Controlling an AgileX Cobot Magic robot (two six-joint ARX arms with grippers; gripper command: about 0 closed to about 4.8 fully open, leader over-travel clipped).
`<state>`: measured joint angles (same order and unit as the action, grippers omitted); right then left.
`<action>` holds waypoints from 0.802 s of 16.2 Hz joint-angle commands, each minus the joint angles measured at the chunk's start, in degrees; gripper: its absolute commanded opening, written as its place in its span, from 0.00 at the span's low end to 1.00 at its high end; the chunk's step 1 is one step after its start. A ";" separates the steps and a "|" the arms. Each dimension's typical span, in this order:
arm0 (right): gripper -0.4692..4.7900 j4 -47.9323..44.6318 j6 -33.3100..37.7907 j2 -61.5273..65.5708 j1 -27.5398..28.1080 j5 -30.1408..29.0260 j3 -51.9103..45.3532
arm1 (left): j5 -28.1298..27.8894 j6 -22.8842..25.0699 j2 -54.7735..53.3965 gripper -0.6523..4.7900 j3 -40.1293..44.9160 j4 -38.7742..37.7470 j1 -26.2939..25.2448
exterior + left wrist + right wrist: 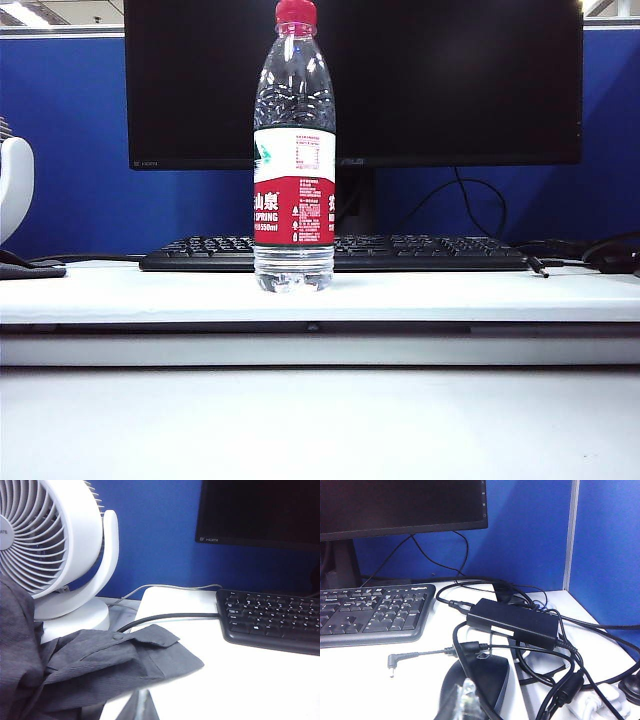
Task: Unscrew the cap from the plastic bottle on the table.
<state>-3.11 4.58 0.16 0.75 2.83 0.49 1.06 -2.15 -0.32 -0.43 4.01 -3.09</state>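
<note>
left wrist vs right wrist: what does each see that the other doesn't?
Left wrist only: white fan and a grey garment at the table's left end. Right wrist only: black power adapter, tangled cables, loose plug. Both: keyboard, monitor, blue partition. Neither shows the bottle; each shows its own gripper's tips.

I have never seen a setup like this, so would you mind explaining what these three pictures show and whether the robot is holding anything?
It is a two-armed robot, each arm ending in a two-finger gripper. The exterior view looks straight at the table, where the plastic bottle stands upright before a keyboard and monitor, its red cap still on. The other two pictures come from cameras on the wrists. The left one sees a white fan and grey cloth; the right one a power adapter among cables. Each gripper's tips show at the bottom of its own wrist picture; both are shut, and nothing shows them holding anything.
</note>
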 commanded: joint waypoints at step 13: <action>0.09 -28.26 22.97 0.50 -0.02 -13.05 6.10 | 17.84 -65.37 0.11 0.11 -3.96 38.77 7.43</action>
<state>-31.62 26.41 0.21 0.75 -11.57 4.49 20.97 -63.51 -0.32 -2.44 40.73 2.52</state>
